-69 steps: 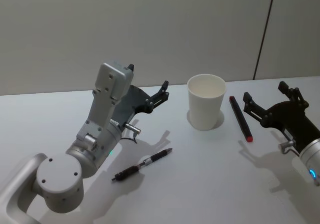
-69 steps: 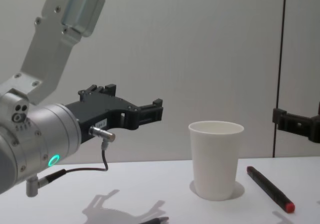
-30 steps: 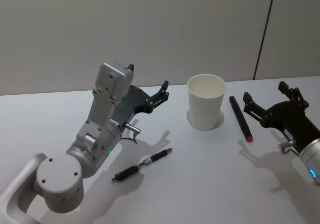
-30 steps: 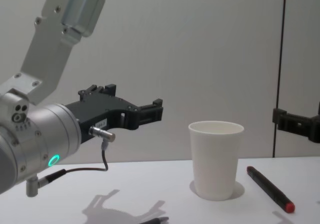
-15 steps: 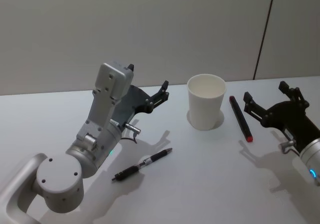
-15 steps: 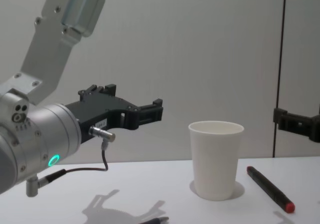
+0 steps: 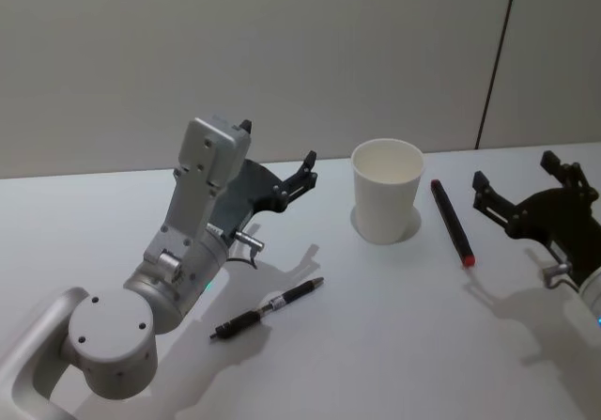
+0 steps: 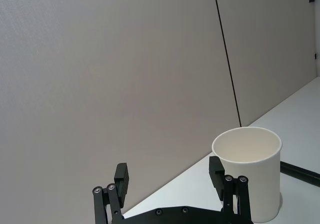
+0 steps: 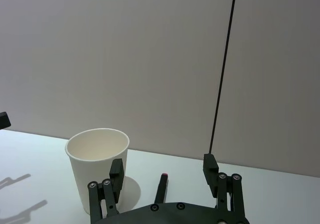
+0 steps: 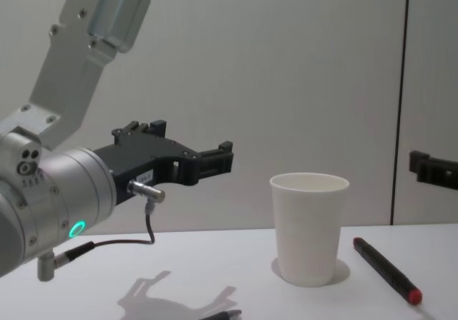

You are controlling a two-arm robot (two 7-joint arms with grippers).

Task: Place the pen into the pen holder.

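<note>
Your right gripper [image 7: 515, 174] has slid rightward, away from the red-tipped pen [image 7: 452, 223]; it gapes wide, empty. Nearest you, the black pen [image 7: 268, 309] lies flat, near the left gripper [image 7: 278, 144], also wide. Farther off, the red-tipped pen lies just beside the pen holder [image 7: 387, 191]: a careless reach could topple that light cup. Head view lays the black pen out whole; chest view clips it.

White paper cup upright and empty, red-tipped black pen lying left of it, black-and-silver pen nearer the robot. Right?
One slip: the red-tipped black pen lies right of the white paper cup, not left, as the head view shows. The cup is upright and empty, and the black-and-silver pen lies nearer the robot.
</note>
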